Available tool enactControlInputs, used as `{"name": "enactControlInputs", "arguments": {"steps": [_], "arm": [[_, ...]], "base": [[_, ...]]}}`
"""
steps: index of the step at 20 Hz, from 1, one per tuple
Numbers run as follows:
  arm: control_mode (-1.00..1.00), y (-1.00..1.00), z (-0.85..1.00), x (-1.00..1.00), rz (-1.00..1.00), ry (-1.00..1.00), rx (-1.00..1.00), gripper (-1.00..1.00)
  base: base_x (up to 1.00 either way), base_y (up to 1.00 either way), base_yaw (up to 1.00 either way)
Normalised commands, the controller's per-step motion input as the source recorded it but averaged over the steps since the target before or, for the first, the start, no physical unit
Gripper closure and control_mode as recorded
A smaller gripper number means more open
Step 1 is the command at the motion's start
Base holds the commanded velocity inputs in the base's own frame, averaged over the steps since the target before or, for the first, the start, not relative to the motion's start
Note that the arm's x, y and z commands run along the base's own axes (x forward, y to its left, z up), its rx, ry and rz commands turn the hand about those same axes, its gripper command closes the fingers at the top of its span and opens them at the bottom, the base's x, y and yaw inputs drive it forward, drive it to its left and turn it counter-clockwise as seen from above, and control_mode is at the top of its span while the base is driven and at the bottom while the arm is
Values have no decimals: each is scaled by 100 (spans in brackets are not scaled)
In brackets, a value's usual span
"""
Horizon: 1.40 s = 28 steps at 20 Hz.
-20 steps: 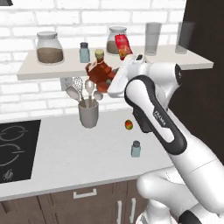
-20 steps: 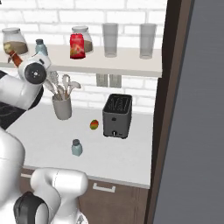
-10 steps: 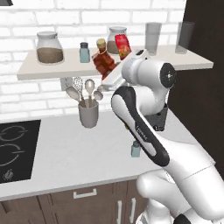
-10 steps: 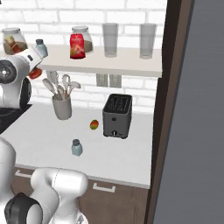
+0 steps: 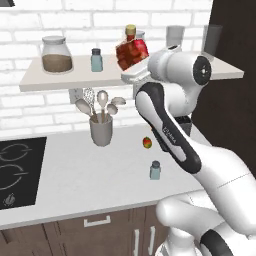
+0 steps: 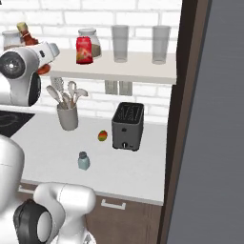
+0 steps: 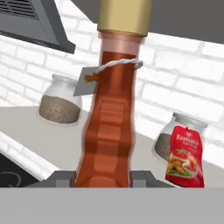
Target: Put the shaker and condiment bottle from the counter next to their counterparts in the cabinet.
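- The shaker [image 5: 155,170] stands upright on the table [image 5: 75,175], near its front edge and apart from everything else; the right base view shows it [image 6: 84,160] in front of the toaster and the utensil pot.
- Behind it a small red-green fruit [image 5: 147,143] lies on the table, between the pot [image 5: 101,131] of spoons and whisk and the black toaster [image 6: 127,126].
- The black hob [image 5: 17,170] is set into the table at the far left.
- The arm rises from the base and bends up to shelf height, where the gripper [image 5: 134,75] is held level with the shelf edge.
- The jaws are closed on the lower body of the bottle [image 5: 131,50]; in the hand view its brown-red body [image 7: 109,140] rises between the two dark fingertips [image 7: 59,178], with a tan cap on top and a small tag tied round the neck.
- The bottle is held in the air in front of the shelf [image 5: 50,80], slightly tilted, between the second shaker [image 5: 96,60] and the glasses further right.
- On the shelf behind stand a jar [image 5: 54,54] with brown contents at the left, and the red packet [image 6: 84,50] in front of another jar [image 7: 175,135].
- Two tall glasses [image 6: 120,44] stand further right on the shelf, against the white brick wall [image 5: 75,20].
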Motion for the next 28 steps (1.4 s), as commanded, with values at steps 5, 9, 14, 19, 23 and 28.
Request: {"name": "enactControlInputs", "arguments": {"steps": [5,9,14,19,23,28], "arm": [[-100,0,9,26,-11,18,14,100],[-100,-10,0,15,-22,4,7,100],[-100,-47,0,13,-16,4,9,100],[-100,-67,0,1,-6,1,12,100],[-100,-50,0,9,-1,0,8,100],[-100,-32,-1,22,0,0,1,100]], "base": [[0,0,0],[0,0,0],[0,0,0],[0,0,0],[0,0,0],[0,0,0]]}}
